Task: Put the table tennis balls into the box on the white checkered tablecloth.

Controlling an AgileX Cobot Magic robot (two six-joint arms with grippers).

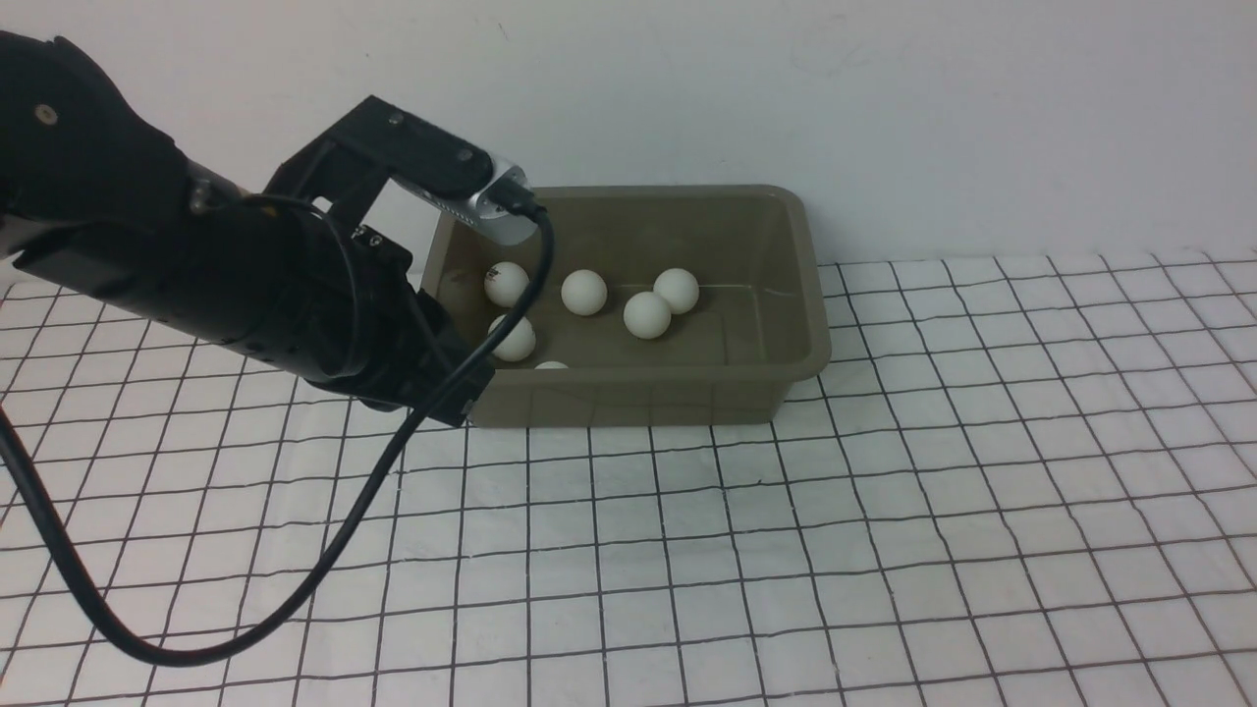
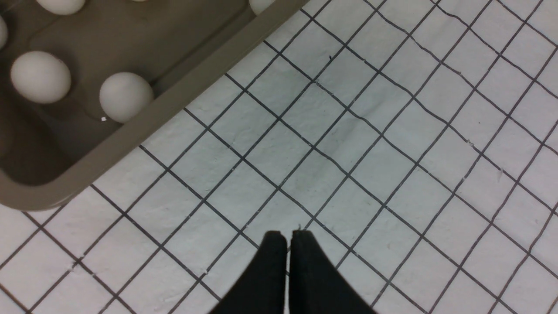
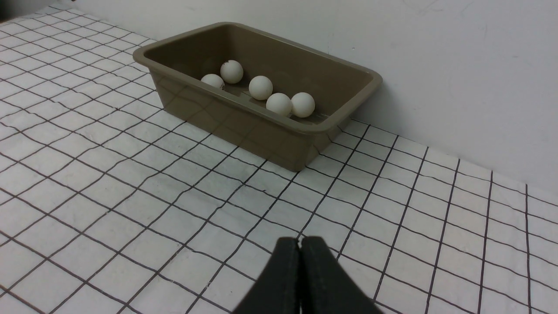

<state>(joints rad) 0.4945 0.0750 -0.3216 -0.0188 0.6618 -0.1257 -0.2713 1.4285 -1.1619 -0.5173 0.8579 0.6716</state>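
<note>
Both pairs of jaws pressed together, nothing held: left gripper (image 2: 287, 235) with fingertips meeting over bare cloth, right gripper (image 3: 300, 244) likewise closed above the grid.

Olive-brown box (image 1: 800, 295) sitting on the white checkered tablecloth (image 1: 884, 511), close to the wall. Inside it, table tennis balls (image 1: 647, 315) resting on the floor of the tub: five plainly visible from the front, plus the top of a sixth peeking over the near wall. No ball seen lying on the cloth in any view.

Judged stage: loading looks finished, or nearly so. Next move probably nothing more than pulling back clear of the box; a check for any stray ball outside the frame worth making first.

Left arm (image 1: 245, 285) reaching forward and low, wrist just beside the box's near left corner, cable looping down across the cloth. Right arm out of the front view, held back and well apart from the box.
</note>
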